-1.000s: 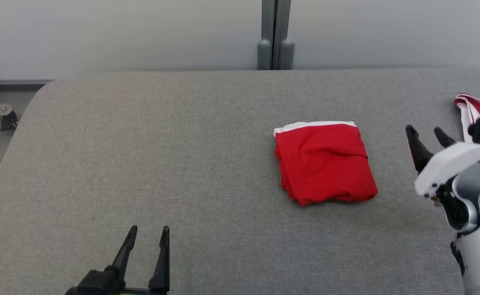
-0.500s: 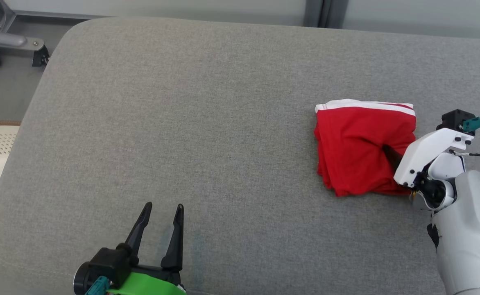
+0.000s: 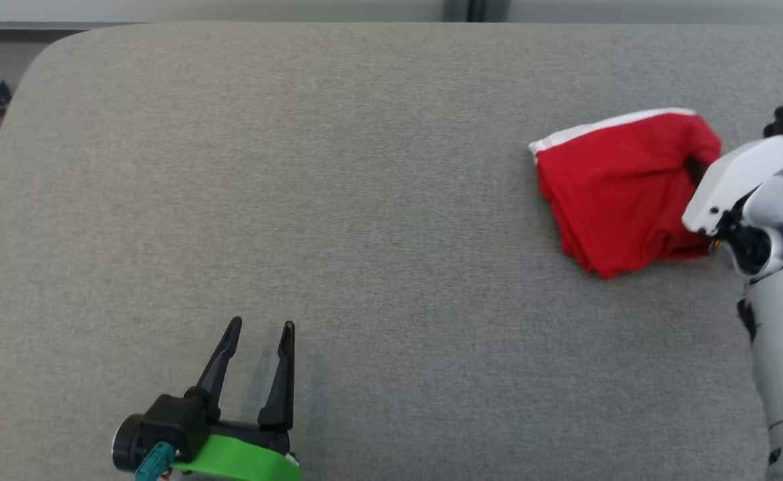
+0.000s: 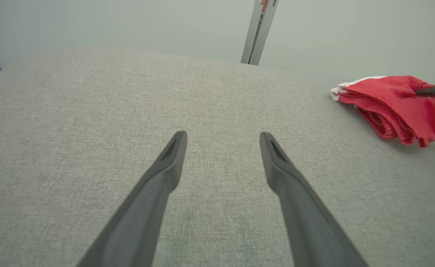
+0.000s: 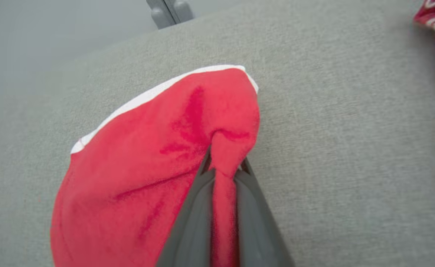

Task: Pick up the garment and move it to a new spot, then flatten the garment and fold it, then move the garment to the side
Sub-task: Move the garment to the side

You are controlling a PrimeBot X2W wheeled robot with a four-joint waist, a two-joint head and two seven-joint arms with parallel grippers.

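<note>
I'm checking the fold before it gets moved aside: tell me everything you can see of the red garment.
The red garment is soft, knit-looking cloth folded into a thick, roughly square bundle, with a white band along its far edge. Stacked layers show along its side in the left wrist view. It lies on the grey fabric surface, toward the robot's right. The right gripper is shut on a bunched fold at its right side, drawing that part into a creased ridge.
</note>
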